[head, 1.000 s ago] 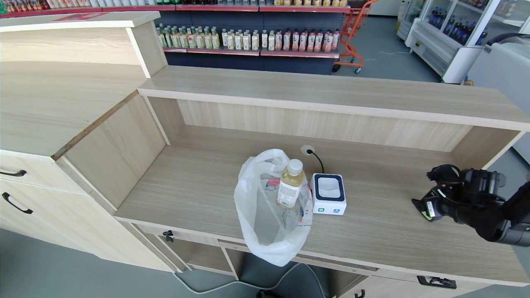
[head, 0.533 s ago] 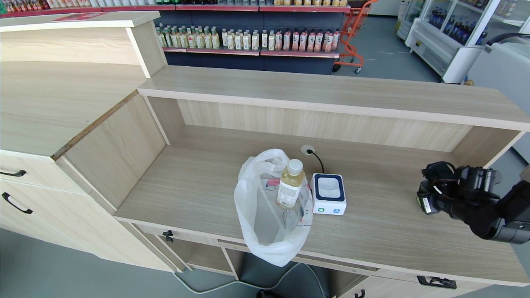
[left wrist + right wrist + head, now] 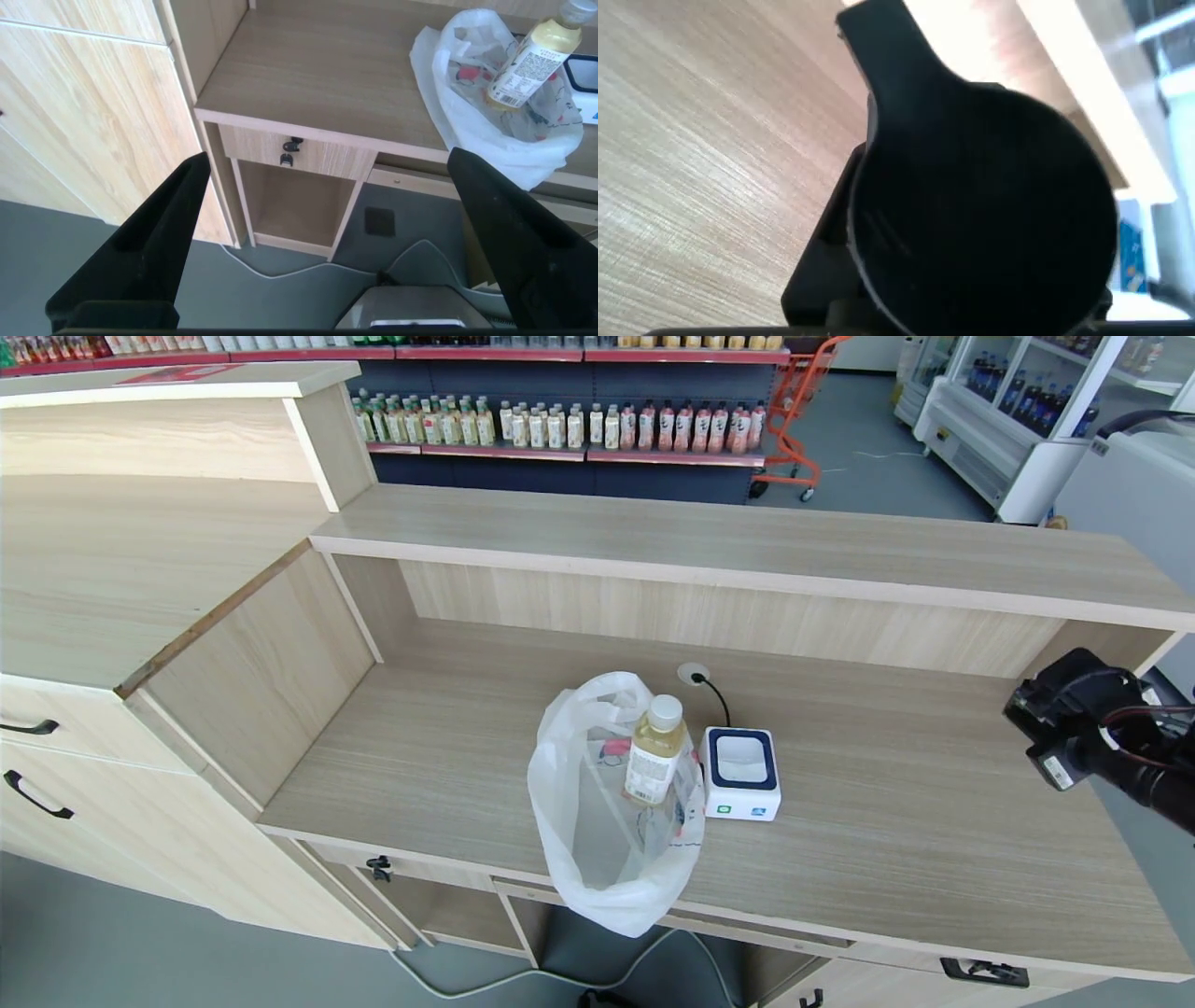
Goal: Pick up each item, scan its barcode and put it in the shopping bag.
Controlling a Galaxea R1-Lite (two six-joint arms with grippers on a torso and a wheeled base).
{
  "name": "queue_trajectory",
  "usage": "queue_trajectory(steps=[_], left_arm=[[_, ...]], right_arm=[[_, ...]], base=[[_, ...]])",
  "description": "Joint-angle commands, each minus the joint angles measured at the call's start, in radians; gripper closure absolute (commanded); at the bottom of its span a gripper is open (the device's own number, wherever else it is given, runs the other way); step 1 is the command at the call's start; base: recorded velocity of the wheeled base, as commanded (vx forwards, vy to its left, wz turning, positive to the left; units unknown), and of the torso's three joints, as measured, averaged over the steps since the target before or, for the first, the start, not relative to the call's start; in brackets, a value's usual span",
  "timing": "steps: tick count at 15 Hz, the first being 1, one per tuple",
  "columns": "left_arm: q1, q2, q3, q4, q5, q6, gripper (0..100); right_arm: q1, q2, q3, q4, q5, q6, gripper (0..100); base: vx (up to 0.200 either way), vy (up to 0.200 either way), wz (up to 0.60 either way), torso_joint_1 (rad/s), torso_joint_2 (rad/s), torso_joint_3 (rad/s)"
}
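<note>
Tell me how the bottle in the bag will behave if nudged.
The bottle looks tall, narrow and full, so it is probably fairly heavy and apt to tip. The thin, crumpled bag around it likely gives little support. Its round body would probably roll once down.

left gripper (image 3: 327, 252): both black fingers (image 3: 140, 252) spread wide, jaws fully apart; aimed forward and down. right arm (image 3: 1153, 779) enters from the right edge of the head view, forearm angled up and inward; right gripper (image 3: 1060, 714) sits at its raised end, dark housing, cabling looped over the wrist; in the right wrist view a round black object held in that gripper sits close against the lens; the jaws are closed on it
</note>
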Motion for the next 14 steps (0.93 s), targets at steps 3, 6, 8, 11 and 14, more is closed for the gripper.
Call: queue_trajectory(steps=[3,6,8,11,14], left_arm=[[0.0,0.0,0.0,0.0,0.0,0.0,0],[0.0,0.0,0.0,0.0,0.0,0.0,0],[0.0,0.0,0.0,0.0,0.0,0.0,0],[0.0,0.0,0.0,0.0,0.0,0.0,0],[0.0,0.0,0.0,0.0,0.0,0.0,0]], right_arm=[[0.131,-0.231,0.108,-0.097,0.389,-0.431,100],[0.246,-0.211,0.1,-0.253,0.547,-0.735,100],[0.368,-0.2,0.105,-0.462,0.581,-0.916,100],[0.568,-0.195,0.108,-0.462,0.69,-1.126,100],[0.737,-0.195,0.11,-0.462,0.751,-1.211,100]], base=[[0.0,0.0,0.0,0.0,0.0,0.0],[0.0,0.0,0.0,0.0,0.0,0.0],[0.0,0.0,0.0,0.0,0.0,0.0],[0.0,0.0,0.0,0.0,0.0,0.0],[0.0,0.0,0.0,0.0,0.0,0.0]])
